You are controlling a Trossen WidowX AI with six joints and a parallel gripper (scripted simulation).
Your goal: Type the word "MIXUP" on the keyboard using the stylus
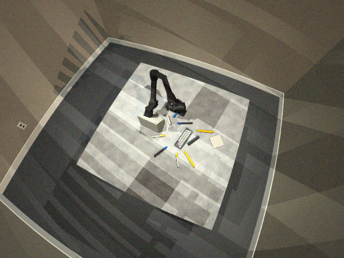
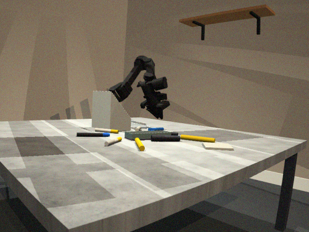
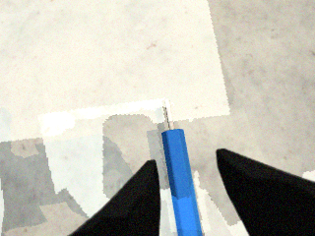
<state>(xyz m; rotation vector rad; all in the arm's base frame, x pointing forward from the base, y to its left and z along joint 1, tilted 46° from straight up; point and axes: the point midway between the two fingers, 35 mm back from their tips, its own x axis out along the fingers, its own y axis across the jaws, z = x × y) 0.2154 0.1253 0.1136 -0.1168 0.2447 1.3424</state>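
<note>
The stylus (image 1: 175, 114) (image 2: 156, 129) (image 3: 177, 167) is blue with a thin pale tip and lies on the desk near the robot's base. My gripper (image 2: 160, 117) (image 3: 186, 162) is open and empty, above the stylus. In the wrist view the stylus shows between the two black fingers, nearer the left one, with its tip pointing up the picture. In the top view the fingertips are hidden by the hand. The keyboard (image 1: 183, 138) (image 2: 137, 135) lies flat on the desk, away from the gripper, with pale keys; it is out of the wrist view.
A black pen with a blue end (image 1: 186, 122) lies between stylus and keyboard. Around the keyboard lie a thick black cylinder (image 1: 193, 140) (image 2: 165, 138), a yellow stick (image 1: 205, 130) (image 2: 197, 138) and several other pens. A pale square pad (image 1: 216, 141) (image 2: 217, 146) lies farther out.
</note>
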